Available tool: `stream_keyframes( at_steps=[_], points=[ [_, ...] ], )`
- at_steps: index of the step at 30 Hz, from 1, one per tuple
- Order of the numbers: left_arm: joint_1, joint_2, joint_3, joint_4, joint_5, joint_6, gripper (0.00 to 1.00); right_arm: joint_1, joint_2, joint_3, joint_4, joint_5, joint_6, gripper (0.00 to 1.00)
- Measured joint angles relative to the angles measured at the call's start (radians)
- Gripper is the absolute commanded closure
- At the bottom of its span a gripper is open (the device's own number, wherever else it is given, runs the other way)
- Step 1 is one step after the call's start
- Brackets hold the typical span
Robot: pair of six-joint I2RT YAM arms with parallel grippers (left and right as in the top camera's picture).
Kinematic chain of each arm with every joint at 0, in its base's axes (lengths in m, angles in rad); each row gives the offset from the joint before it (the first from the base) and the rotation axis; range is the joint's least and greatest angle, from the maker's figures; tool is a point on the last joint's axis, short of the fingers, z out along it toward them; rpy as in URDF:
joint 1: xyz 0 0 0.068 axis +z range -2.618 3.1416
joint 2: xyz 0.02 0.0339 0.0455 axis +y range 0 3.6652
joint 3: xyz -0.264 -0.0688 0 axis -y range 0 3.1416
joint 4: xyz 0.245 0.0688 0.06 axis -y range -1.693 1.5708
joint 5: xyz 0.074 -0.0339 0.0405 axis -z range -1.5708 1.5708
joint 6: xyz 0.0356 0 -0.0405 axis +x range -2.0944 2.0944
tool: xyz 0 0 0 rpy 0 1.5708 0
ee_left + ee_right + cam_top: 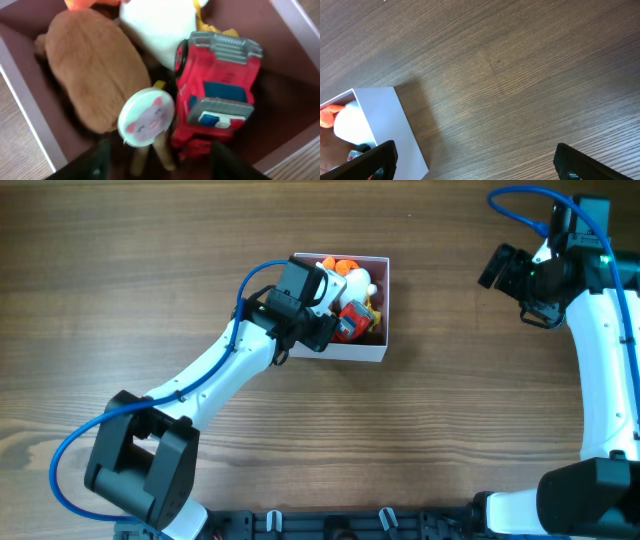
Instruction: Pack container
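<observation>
The container [384, 300] is a square white box with a dusty pink inside [282, 75], standing at the middle back of the table. It holds a brown plush [92, 65], a white plush [160, 25], an orange toy [345, 268], a red fire truck [215, 95] and a round pig-face toy on wooden legs [146, 117]. My left gripper [160, 167] is open inside the box's left part [322, 328]. Its fingers stand wide on either side of the pig-face toy without touching it. My right gripper [477, 165] is open and empty above bare table at the far right [505, 272].
The container's white outer wall and corner [385, 120] show at the left of the right wrist view. Wood-grain table [470, 430] surrounds the box. The arm bases stand at the front edge.
</observation>
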Motion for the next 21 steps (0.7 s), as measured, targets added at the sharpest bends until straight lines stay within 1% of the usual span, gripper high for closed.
stream_keyframes(
  at_steps=[2, 3, 5, 6, 8, 10, 11, 13, 15, 17, 19, 21],
  points=[
    [0.000, -0.009, 0.004, -0.040, -0.040, -0.002, 0.31, 0.000, 0.000, 0.000, 0.000, 0.000, 0.000, 0.00],
    [0.000, -0.020, 0.011, -0.068, -0.068, -0.003, 0.28, 0.000, 0.000, 0.000, 0.000, 0.000, 0.000, 0.00],
    [0.000, -0.053, 0.030, -0.112, -0.120, -0.018, 0.27, 0.000, 0.000, 0.000, 0.000, 0.000, 0.000, 0.00],
    [0.000, -0.079, 0.049, -0.143, -0.158, -0.039, 0.24, 0.000, 0.000, 0.000, 0.000, 0.000, 0.000, 0.00],
    [0.005, -0.145, 0.086, -0.183, -0.228, -0.087, 0.13, 0.000, 0.000, 0.000, 0.000, 0.000, 0.000, 0.00],
    [0.019, -0.228, 0.116, -0.224, -0.296, -0.149, 0.11, 0.000, 0.000, 0.000, 0.000, 0.000, 0.000, 0.00],
    [0.036, -0.279, 0.130, -0.260, -0.328, -0.198, 0.07, 0.000, 0.000, 0.000, 0.000, 0.000, 0.000, 0.00],
    [0.094, -0.369, 0.140, -0.347, -0.373, -0.288, 0.00, 0.000, 0.000, 0.000, 0.000, 0.000, 0.000, 0.00],
    [0.179, -0.431, 0.144, -0.445, -0.406, -0.382, 0.00, 0.000, 0.000, 0.000, 0.000, 0.000, 0.000, 0.00],
    [0.269, -0.460, 0.144, -0.514, -0.428, -0.448, 0.00, 0.000, 0.000, 0.000, 0.000, 0.000, 0.000, 0.00],
    [0.325, -0.462, 0.144, -0.549, -0.430, -0.496, 0.00, 0.000, 0.000, 0.000, 0.000, 0.000, 0.000, 0.00],
    [0.422, -0.456, 0.144, -0.581, -0.415, -0.519, 0.00, 0.000, 0.000, 0.000, 0.000, 0.000, 0.000, 0.00]
  ],
)
